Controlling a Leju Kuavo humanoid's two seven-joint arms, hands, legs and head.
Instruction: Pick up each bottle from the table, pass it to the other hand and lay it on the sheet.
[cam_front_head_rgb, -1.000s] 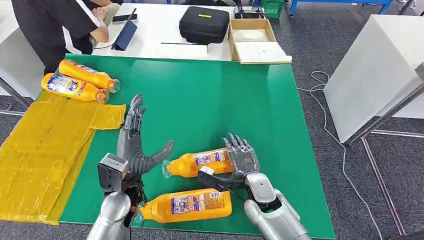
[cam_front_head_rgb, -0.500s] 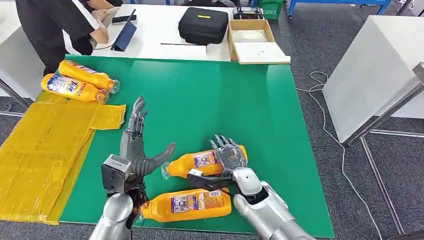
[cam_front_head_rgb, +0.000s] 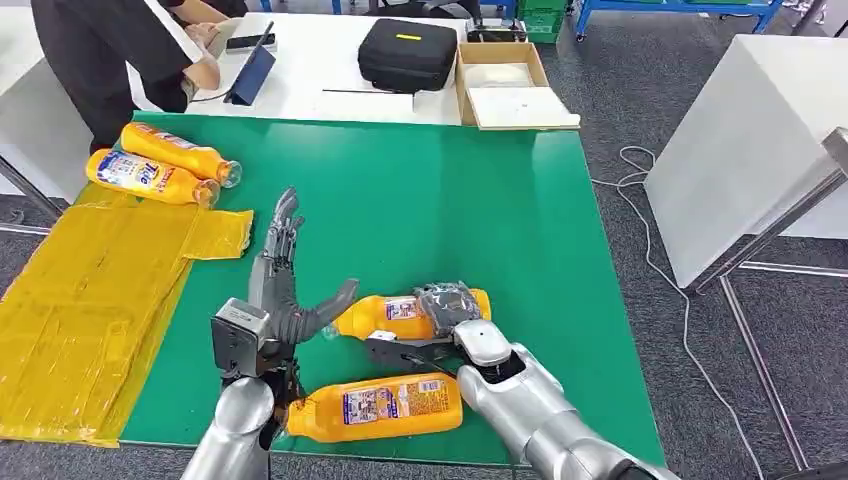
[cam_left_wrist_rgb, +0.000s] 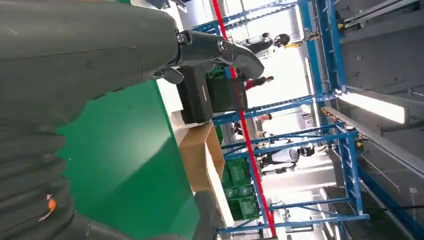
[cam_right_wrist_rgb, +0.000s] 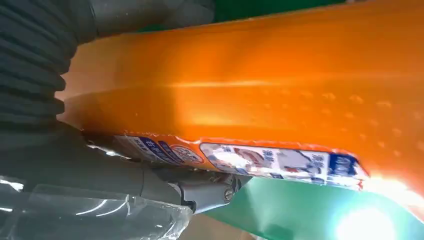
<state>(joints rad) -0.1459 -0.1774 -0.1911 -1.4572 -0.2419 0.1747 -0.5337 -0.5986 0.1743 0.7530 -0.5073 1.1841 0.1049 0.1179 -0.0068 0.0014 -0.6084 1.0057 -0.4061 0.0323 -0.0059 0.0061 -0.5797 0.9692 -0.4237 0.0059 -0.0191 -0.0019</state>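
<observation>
An orange bottle lies on its side on the green table, cap toward my left hand. My right hand grips it: fingers curl over its far end and the thumb lies along its near side. Close up, the bottle presses against that hand. My left hand stands open just left of the cap, fingers straight, thumb reaching toward it; the same hand holds nothing. A second orange bottle lies near the front edge. Two more bottles lie at the back left by the yellow sheet.
A person leans at the white table behind, where a tablet, a black case and a cardboard box stand. A white bench stands to the right, with a cable on the floor.
My right hand has come down over the bottle's far end and curled its fingers around it. The left hand has stayed open, shifting only slightly.
</observation>
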